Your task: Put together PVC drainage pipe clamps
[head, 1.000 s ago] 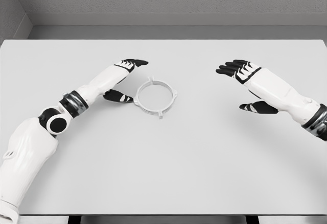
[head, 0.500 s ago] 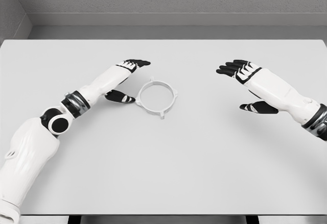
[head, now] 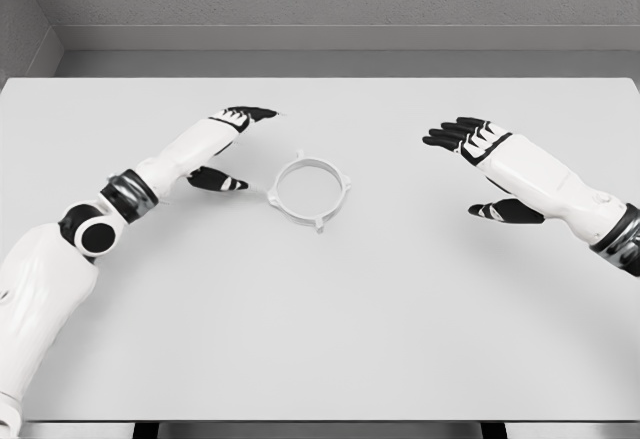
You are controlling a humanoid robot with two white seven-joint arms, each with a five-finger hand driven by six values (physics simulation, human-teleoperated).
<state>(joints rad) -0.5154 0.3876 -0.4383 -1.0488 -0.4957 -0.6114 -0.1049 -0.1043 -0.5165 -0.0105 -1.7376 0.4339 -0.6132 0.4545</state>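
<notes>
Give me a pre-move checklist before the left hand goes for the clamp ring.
1. Clamp ring lying flat on the table: ok.
2. Left hand open, holding nothing: ok.
3. Left hand in contact with the ring: not ok, it sits beside the ring with a gap.
4. Right hand open and well apart from the ring: ok.
5. A mating part for the ring in view: not ok, none shows.
6. Ring undamaged: cannot tell.

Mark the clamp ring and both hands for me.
clamp ring [head: 345,187], head view, right side of the band
left hand [head: 222,151], head view, middle of the hand
right hand [head: 487,169], head view, middle of the hand
</notes>
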